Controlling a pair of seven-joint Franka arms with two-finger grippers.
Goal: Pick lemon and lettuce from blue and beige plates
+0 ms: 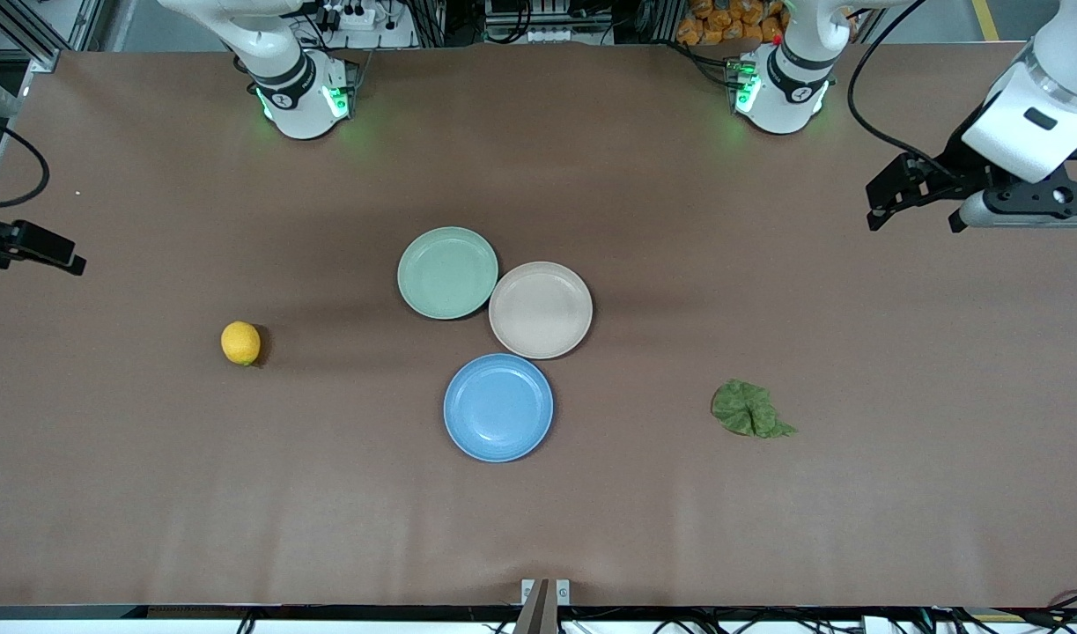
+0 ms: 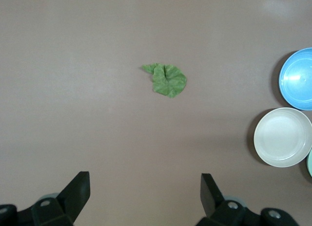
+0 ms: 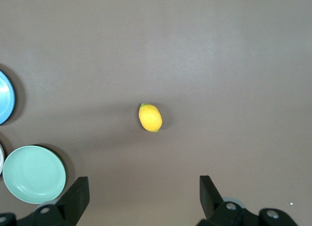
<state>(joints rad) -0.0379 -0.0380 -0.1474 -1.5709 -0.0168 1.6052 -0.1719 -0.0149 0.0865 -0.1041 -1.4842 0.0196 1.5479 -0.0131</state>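
Observation:
The lemon (image 1: 240, 342) lies on the bare table toward the right arm's end, apart from the plates; it also shows in the right wrist view (image 3: 150, 117). The lettuce (image 1: 749, 409) lies on the bare table toward the left arm's end, and in the left wrist view (image 2: 166, 80). The blue plate (image 1: 498, 408) and the beige plate (image 1: 540, 309) are empty. My left gripper (image 1: 913, 220) (image 2: 145, 182) is open over bare table at the left arm's end. My right gripper (image 1: 27, 245) (image 3: 144, 183) is open over the table's edge at the right arm's end.
A mint-green plate (image 1: 447, 272), also empty, touches the beige plate and lies farther from the front camera than the blue plate. The three plates cluster at the table's middle. The brown table (image 1: 767, 528) spreads wide around them.

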